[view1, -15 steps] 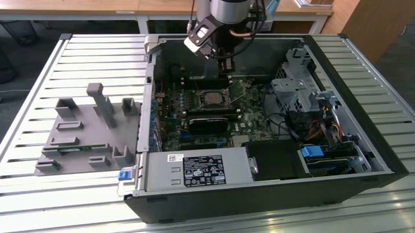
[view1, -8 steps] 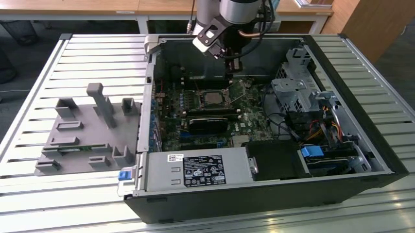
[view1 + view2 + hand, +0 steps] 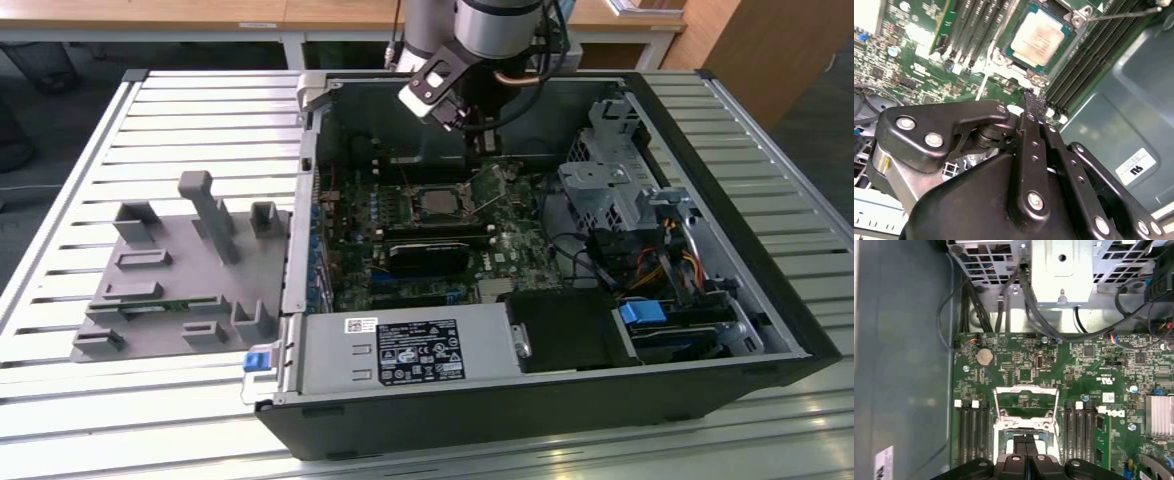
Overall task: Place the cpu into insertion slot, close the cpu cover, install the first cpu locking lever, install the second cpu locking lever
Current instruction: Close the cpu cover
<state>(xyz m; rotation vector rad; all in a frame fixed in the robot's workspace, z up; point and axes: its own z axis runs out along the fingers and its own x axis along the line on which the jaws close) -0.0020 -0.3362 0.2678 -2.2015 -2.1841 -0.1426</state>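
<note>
Closing the cover point(image 3: 1026, 389), open beside the slot point(image 3: 1000, 54), needs a steady push on its free rim, clear of the cpu point(image 3: 1040, 37) seated in the slot. Gripper point(image 3: 1032, 96) is clenched, empty, hanging just above the slot.

Exterior view looks down over the whole case point(image 3: 534, 415); both wrist views closely face its motherboard point(image 3: 1079, 365).
</note>
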